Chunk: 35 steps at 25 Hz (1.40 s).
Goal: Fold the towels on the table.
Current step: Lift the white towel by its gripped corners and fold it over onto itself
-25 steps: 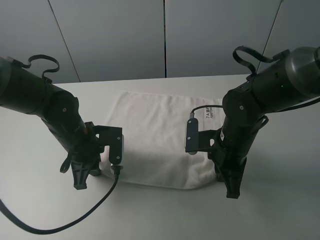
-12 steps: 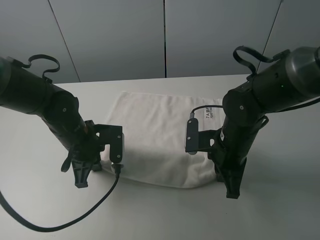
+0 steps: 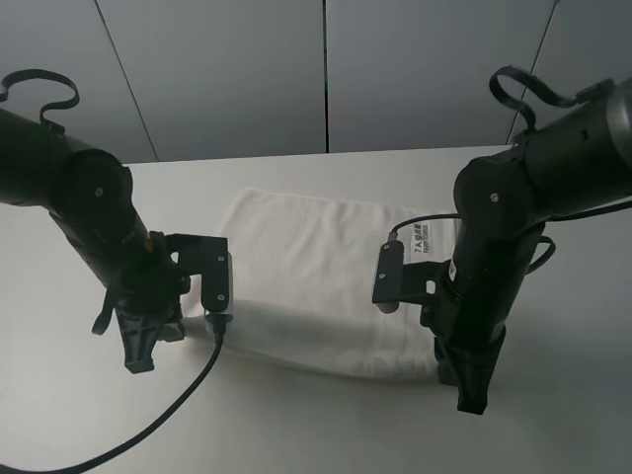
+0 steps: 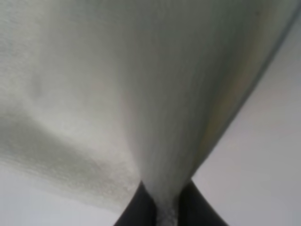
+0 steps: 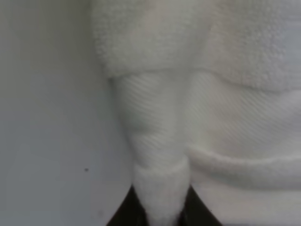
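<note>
The white terry cloth towel point(image 3: 316, 262) lies across the middle of the large matte white table point(image 3: 296, 425). Its small dark-printed label point(image 3: 427, 240) sits near the edge on my right arm's side. Both near corners are gathered up, one in each claw.

My left gripper point(image 4: 162, 212) is closed to a narrow slit on a pinch of the cloth, which fans out away from the dark fingertips. That view is blurred, so I can't make out the weave.

My right gripper point(image 5: 160, 214) is clamped the same way on a rolled corner, with the ribbed woven border band point(image 5: 225, 127) just beside it.

From the high camera, the two arms stand at either end of the towel's near edge. A black cable point(image 3: 168, 415) trails over the table by the left arm. Grey wall panels point(image 3: 227, 69) stand behind the table.
</note>
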Each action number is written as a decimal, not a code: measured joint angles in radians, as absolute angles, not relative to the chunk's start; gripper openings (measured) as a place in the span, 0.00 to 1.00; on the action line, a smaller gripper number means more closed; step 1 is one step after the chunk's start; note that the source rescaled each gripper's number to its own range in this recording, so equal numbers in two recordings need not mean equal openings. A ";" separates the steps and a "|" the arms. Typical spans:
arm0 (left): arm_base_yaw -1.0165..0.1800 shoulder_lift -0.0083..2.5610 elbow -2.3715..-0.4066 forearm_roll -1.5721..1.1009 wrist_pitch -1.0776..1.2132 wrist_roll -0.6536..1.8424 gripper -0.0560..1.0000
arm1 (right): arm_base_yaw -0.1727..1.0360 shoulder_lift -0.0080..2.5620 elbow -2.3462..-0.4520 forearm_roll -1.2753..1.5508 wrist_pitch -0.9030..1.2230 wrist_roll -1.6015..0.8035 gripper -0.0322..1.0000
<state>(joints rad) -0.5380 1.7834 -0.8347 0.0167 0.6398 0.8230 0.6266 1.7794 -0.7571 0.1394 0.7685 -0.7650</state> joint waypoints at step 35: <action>-0.538 1.628 -0.942 -0.105 0.480 0.338 0.05 | 0.627 1.471 -0.755 -0.275 0.590 0.279 0.03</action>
<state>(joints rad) -0.5380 1.6277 -0.9415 -0.1050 0.4797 0.3381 0.6266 1.4710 -0.7550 -0.2753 0.5902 0.2795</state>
